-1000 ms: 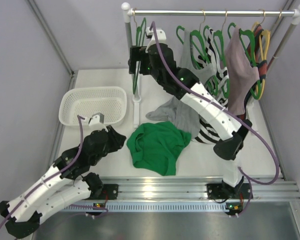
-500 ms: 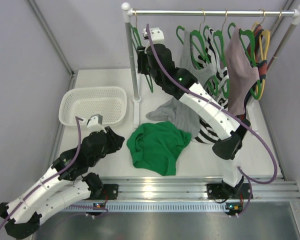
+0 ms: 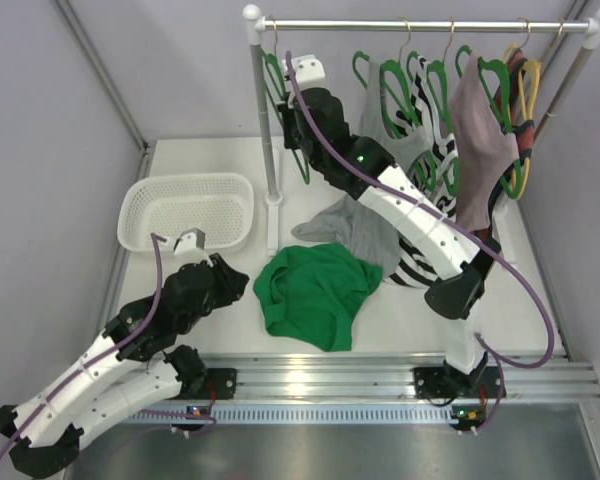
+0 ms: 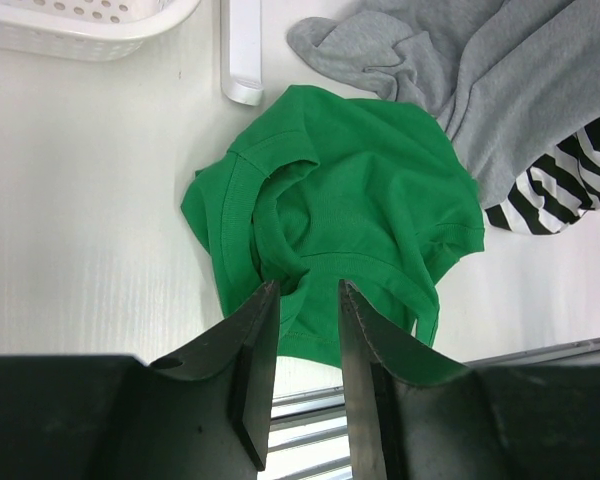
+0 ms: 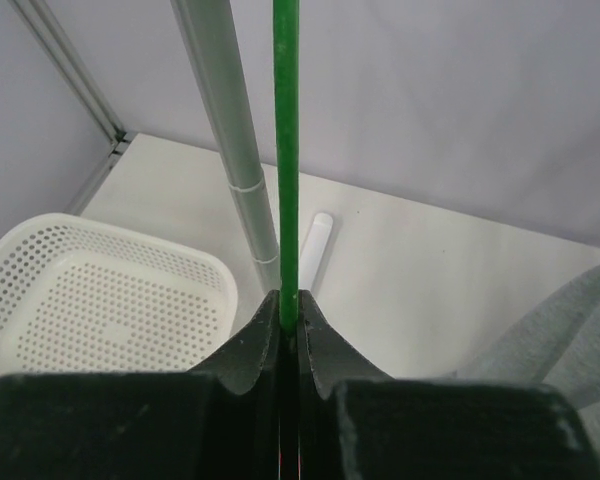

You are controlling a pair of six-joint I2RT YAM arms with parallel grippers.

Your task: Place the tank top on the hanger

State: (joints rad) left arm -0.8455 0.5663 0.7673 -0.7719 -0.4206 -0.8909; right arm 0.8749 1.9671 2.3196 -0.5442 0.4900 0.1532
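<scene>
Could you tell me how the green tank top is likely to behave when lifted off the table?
The green tank top lies crumpled in soft folds, so it will probably droop limply. It looks thin, so it is likely light. One pinch may raise only a fold, with the rest trailing.

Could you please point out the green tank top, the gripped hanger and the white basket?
tank top [image 3: 315, 295]: top external view, middle of fabric.
hanger [image 5: 286, 150]: right wrist view, middle of its green bar.
basket [image 3: 185, 180]: top external view, far rim.

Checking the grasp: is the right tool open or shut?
Shut: the right tool clamps the hanger, no gap around its thin green bar.
</scene>
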